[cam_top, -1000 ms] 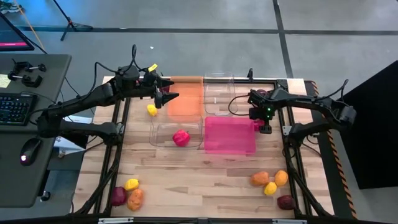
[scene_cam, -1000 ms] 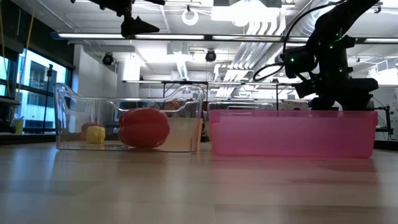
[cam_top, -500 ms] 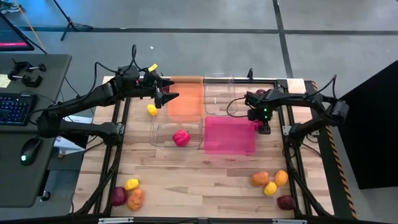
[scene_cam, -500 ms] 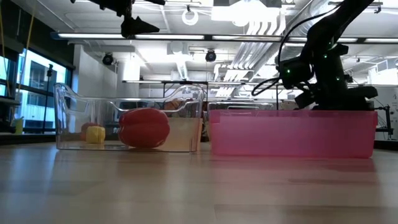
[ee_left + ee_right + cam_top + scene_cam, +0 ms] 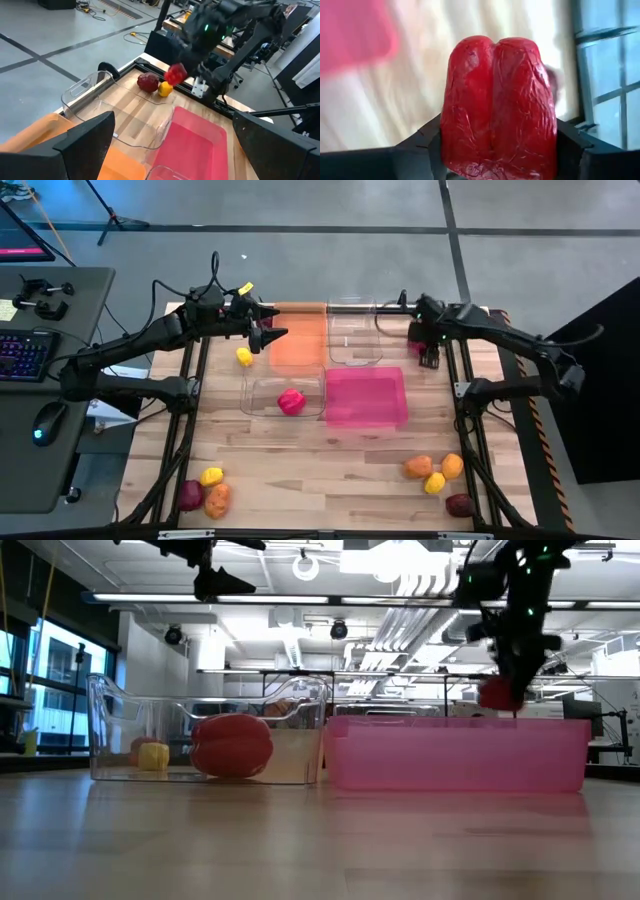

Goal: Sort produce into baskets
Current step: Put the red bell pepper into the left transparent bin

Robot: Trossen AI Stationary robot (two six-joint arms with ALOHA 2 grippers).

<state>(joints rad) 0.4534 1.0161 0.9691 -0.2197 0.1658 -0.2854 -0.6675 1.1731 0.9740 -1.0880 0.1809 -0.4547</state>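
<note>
Gripping a red pepper point(image 5: 498, 105) between its dark fingers, the right gripper point(image 5: 428, 350) hangs above the table's point(image 5: 330, 470) far right side, near the pink basket's point(image 5: 366, 397) far corner; in the low view the pepper looks clear of the basket's rim, though blur makes that uncertain. The left gripper point(image 5: 272, 326) hovers with jaws spread wide and empty by the orange basket point(image 5: 297, 338). Another red pepper point(image 5: 291, 401) sits in the near clear basket point(image 5: 283, 396). Loose produce lies in clusters at the table's near left point(image 5: 207, 491) and near right point(image 5: 437, 474).
</note>
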